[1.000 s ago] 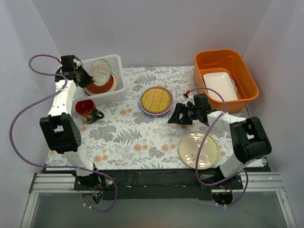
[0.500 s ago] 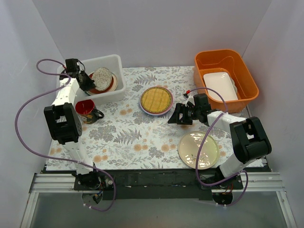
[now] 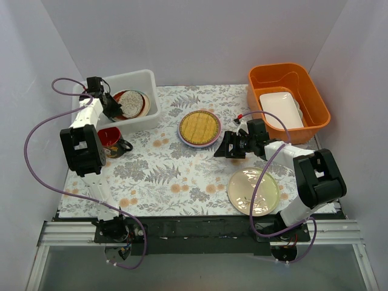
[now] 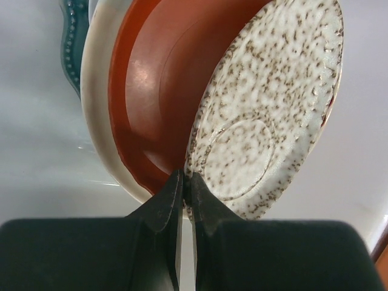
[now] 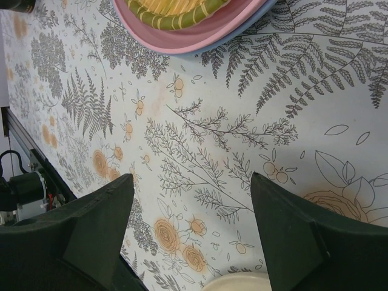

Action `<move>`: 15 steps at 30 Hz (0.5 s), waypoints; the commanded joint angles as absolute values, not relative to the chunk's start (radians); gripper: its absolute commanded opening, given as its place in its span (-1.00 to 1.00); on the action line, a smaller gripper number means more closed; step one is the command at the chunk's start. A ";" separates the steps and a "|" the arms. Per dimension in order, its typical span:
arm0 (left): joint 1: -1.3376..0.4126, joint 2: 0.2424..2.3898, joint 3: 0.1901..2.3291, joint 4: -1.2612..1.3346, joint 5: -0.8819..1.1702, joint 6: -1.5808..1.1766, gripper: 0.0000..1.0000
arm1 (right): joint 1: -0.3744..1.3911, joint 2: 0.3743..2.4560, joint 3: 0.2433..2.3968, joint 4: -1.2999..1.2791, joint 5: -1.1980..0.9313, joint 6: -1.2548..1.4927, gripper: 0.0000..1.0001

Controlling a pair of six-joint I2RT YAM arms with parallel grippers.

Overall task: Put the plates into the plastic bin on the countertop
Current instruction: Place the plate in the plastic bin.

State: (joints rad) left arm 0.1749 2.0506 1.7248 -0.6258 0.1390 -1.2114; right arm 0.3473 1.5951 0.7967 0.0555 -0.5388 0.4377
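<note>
My left gripper [image 3: 112, 108] reaches into the white plastic bin [image 3: 148, 82] and is shut on the rim of the speckled grey plate [image 3: 131, 104]. In the left wrist view the jaws [image 4: 186, 182] pinch that speckled plate [image 4: 267, 109], which leans over a red-brown plate [image 4: 157, 91], a cream plate [image 4: 97, 103] and a teal one [image 4: 73, 48]. My right gripper [image 3: 225, 147] hovers open over the countertop [image 3: 176, 170], with nothing between its fingers [image 5: 193, 185]. A woven-bamboo plate [image 3: 199, 127] lies left of it, stacked on others. A pale yellow plate [image 3: 253, 191] lies nearer.
An orange tub [image 3: 315, 97] at the back right holds a white rectangular dish [image 3: 280, 110]. A red mug [image 3: 111, 139] stands just in front of the bin. White walls close in the left, back and right sides.
My left gripper has carried the speckled plate lower into the bin and tilted it flatter against the stack. The right arm has not moved.
</note>
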 commanded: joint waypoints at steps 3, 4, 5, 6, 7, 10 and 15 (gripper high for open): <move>0.183 2.007 1.746 -0.575 0.140 -1.210 -0.84 | 0.350 1.605 0.833 0.077 -0.555 0.420 0.70; 0.183 2.003 1.741 -0.571 0.137 -1.212 -0.76 | 0.350 1.603 0.833 0.077 -0.555 0.420 0.69; 0.184 1.996 1.737 -0.569 0.137 -1.210 -0.66 | 0.351 1.603 0.833 0.077 -0.555 0.422 0.70; 0.183 1.993 1.733 -0.568 0.137 -1.210 -0.59 | 0.350 1.603 0.831 0.077 -0.555 0.422 0.69; 0.183 1.993 1.732 -0.568 0.137 -1.210 -0.48 | 0.350 1.605 0.831 0.075 -0.557 0.422 0.69; 0.184 1.980 1.724 -0.569 0.133 -1.210 0.10 | 0.351 1.608 0.834 0.072 -0.561 0.420 0.69; 0.184 1.947 1.709 -0.549 0.118 -1.218 0.77 | 0.351 1.598 0.833 0.071 -0.557 0.422 0.69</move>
State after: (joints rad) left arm 0.1757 2.0430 1.7226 -0.5751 0.1364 -1.2186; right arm 0.3473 1.6016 0.7967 0.0551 -0.5426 0.4377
